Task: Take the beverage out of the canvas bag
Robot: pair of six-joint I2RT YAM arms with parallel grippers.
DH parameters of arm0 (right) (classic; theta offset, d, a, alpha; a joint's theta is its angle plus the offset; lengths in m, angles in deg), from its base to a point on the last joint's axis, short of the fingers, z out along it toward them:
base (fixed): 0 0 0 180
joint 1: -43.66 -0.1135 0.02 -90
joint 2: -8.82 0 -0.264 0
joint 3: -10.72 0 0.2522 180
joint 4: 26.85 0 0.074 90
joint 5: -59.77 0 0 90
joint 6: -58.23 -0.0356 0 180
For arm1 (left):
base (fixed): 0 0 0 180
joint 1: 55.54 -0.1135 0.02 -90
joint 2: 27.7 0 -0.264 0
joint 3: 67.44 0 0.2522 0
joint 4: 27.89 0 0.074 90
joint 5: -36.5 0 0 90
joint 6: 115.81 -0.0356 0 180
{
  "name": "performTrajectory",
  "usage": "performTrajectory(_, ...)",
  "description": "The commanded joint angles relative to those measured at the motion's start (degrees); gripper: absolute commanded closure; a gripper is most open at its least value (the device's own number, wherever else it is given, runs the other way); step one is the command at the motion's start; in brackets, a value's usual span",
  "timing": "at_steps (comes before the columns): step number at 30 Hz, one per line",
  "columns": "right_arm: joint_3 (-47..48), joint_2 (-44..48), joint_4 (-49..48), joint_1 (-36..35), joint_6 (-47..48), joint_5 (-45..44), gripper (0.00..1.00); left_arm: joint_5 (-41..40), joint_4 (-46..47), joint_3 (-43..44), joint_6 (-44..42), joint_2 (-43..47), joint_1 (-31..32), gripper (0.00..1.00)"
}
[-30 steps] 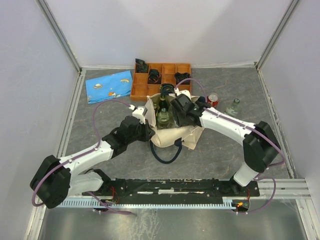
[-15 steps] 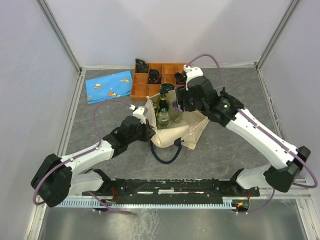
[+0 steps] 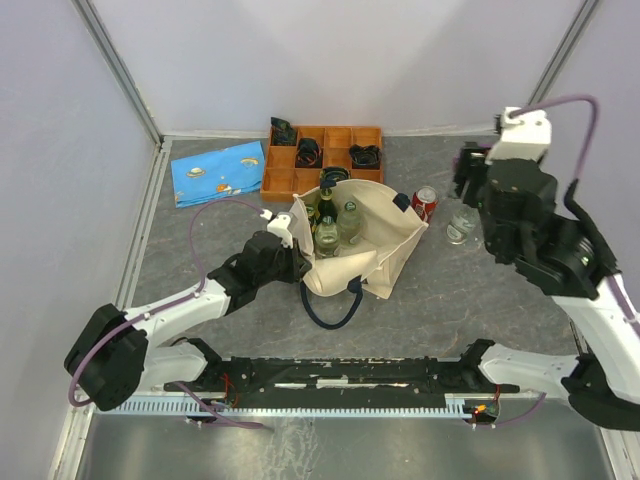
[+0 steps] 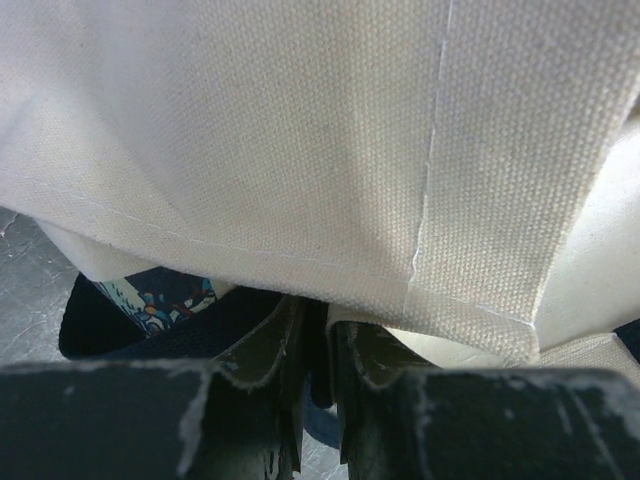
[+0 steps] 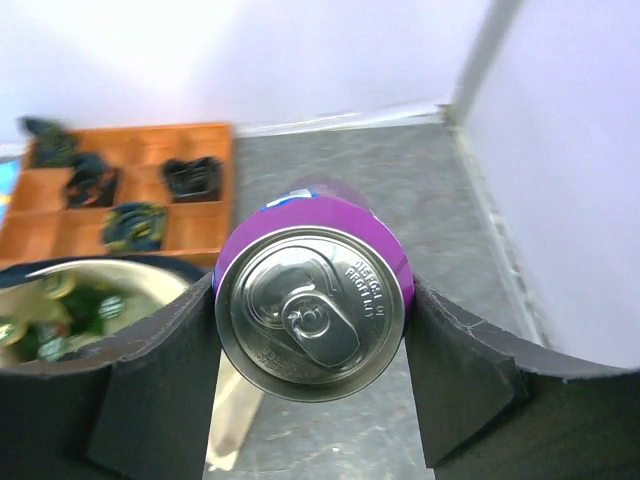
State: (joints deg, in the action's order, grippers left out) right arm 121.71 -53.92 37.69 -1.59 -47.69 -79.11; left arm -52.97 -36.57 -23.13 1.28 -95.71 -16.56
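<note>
The cream canvas bag [image 3: 375, 255] lies open mid-table with navy handles; its cloth fills the left wrist view [image 4: 300, 130]. Four green glass bottles [image 3: 327, 235] stand inside it. My left gripper [image 3: 290, 240] is shut on the bag's left rim, the fingers [image 4: 265, 350] pinching the cloth. My right gripper [image 3: 472, 172] is raised high at the right, away from the bag. It is shut on a purple beverage can [image 5: 315, 315], held nearly on its side with its silver top towards the wrist camera. The can is hidden in the top view.
A red can [image 3: 425, 203] and a clear glass bottle [image 3: 464, 222] stand on the table right of the bag. An orange compartment tray [image 3: 322, 155] with dark items sits behind the bag, a blue patterned pouch [image 3: 218, 172] at back left. Walls close three sides.
My right gripper has lifted out of the bag with the purple can and swung up and to the right. The left gripper has kept its hold on the bag rim.
</note>
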Motion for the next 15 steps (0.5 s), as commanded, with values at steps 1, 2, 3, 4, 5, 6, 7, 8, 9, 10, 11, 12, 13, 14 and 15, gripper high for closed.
performTrajectory(1,-3.7,5.4,-1.7,0.6,2.6,-17.9,1.00,0.7,-3.2,1.1,-2.4,-2.3,-0.2,0.80)
performTrajectory(2,-5.9,7.0,-1.7,0.7,2.2,-19.0,1.00,0.8,-3.3,1.3,-2.5,-2.6,-0.2,0.80)
performTrajectory(3,-8.0,8.6,-1.4,1.0,1.4,-19.7,1.00,1.0,-3.4,1.5,-2.6,-2.8,-0.2,0.80)
performTrajectory(4,-10.1,10.1,-0.8,1.1,-0.5,-19.9,1.00,1.3,-3.4,1.6,-2.8,-2.9,-0.2,0.80)
performTrajectory(5,-12.3,11.7,0.5,1.2,-2.4,-20.1,1.00,1.5,-3.5,1.6,-2.8,-3.1,-0.2,0.80)
performTrajectory(6,-14.1,13.0,2.2,1.2,-4.7,-20.1,1.00,1.8,-3.5,1.7,-2.8,-3.2,-0.2,0.80)
performTrajectory(7,-16.2,14.3,4.0,1.2,-7.4,-19.9,1.00,1.9,-3.6,1.7,-2.9,-3.2,-0.2,0.80)
performTrajectory(8,-18.2,15.5,6.1,1.3,-10.5,-19.3,1.00,2.1,-3.7,1.6,-2.9,-3.1,-0.2,0.80)
performTrajectory(9,-20.3,16.4,7.9,1.2,-13.5,-18.5,1.00,2.2,-3.9,1.6,-3.0,-3.0,-0.2,0.80)
performTrajectory(10,-22.5,17.4,9.3,1.3,-16.0,-17.2,1.00,2.4,-3.9,1.6,-3.0,-2.8,-0.2,0.80)
performTrajectory(11,-24.7,17.8,10.3,1.3,-18.3,-15.8,1.00,2.4,-4.1,1.6,-3.1,-2.6,-0.2,0.80)
performTrajectory(12,-27.1,18.1,11.0,1.3,-20.4,-14.6,1.00,2.5,-4.4,1.8,-3.3,-2.4,-0.2,0.80)
performTrajectory(13,-29.8,18.1,11.4,1.3,-22.2,-13.6,1.00,2.3,-4.8,2.0,-3.5,-2.3,-0.2,0.80)
performTrajectory(14,-31.6,18.1,11.4,1.4,-23.6,-12.8,1.00,2.3,-5.2,2.4,-3.8,-2.2,-0.2,0.80)
performTrajectory(15,-33.3,17.9,11.1,1.4,-24.7,-12.2,1.00,2.2,-5.6,2.6,-4.1,-2.2,-0.2,0.80)
